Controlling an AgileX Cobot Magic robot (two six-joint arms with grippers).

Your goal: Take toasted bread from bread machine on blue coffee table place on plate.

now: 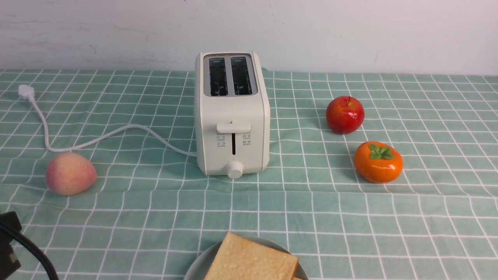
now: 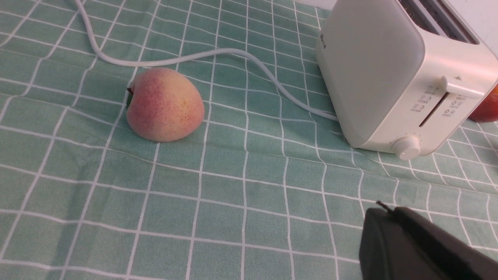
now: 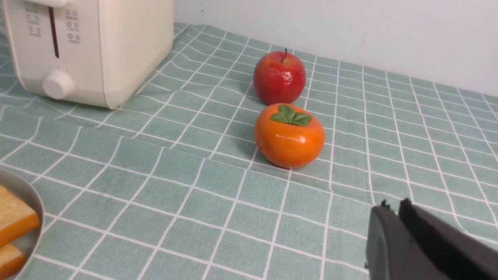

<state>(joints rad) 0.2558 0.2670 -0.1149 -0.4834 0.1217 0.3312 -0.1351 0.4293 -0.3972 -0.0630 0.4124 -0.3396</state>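
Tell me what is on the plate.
Two slices of toasted bread lie stacked on the plate, with nothing else in sight. The upper slice covers most of the lower one, and the plate's near side is cut off by the picture's edge.

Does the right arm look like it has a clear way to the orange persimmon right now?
Probably yes. The right hand hangs well above the table near the persimmon, with only bare checked cloth between them. The red apple stands beyond it, the toaster well aside; neither blocks the way.
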